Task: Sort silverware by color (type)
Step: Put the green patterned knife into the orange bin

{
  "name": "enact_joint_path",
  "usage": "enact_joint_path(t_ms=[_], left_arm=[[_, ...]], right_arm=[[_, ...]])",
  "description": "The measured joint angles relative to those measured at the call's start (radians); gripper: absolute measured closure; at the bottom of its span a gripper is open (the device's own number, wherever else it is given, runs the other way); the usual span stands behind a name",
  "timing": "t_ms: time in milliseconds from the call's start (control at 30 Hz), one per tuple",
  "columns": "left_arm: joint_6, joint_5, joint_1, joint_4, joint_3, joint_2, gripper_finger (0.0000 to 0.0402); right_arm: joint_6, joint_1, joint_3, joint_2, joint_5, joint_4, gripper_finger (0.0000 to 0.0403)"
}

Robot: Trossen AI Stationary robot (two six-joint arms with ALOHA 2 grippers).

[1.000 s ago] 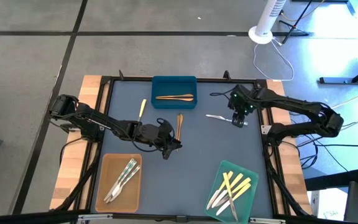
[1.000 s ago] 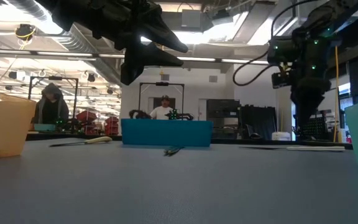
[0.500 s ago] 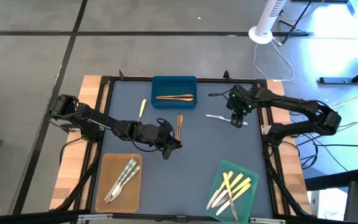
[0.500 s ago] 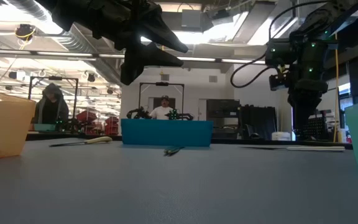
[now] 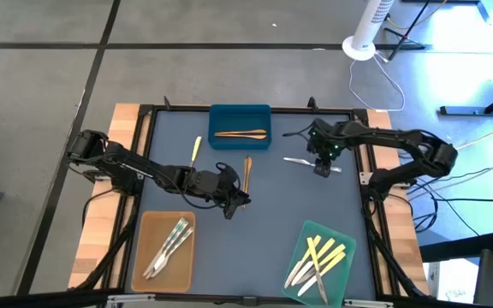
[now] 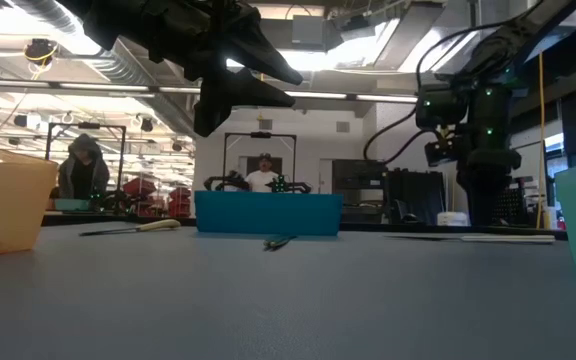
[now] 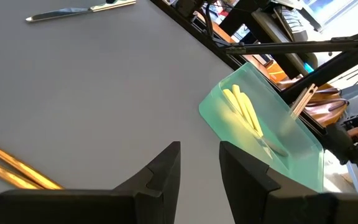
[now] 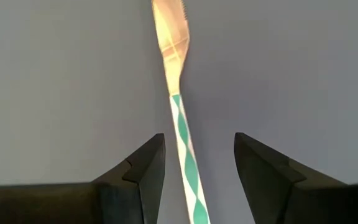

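A silvery knife with a green-and-white striped handle lies flat on the table right of centre. My right gripper is open above its handle end. In the right wrist view the fingers stand on either side of the handle without touching it. A pale yellow utensil and a wood-brown utensil lie loose on the table near the blue tray. My left gripper hovers at the table's middle, slightly open and empty.
The blue tray at the back holds one wood-brown utensil. The tan tray at the front left holds silvery utensils. The green tray at the front right holds yellow and silvery ones. A black frame rims the table.
My right gripper has moved down a little toward the table, over the striped knife, and stays open. The knife and my left arm have kept still.
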Motion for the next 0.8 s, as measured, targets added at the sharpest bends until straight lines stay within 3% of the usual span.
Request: enact_joint_path(t_ms=[800], left_arm=[[0.000,0.000,0.000,0.000,0.000,0.000,0.0296]], right_arm=[[-0.030,0.000,-0.001,0.093,0.015,0.042,0.0224]])
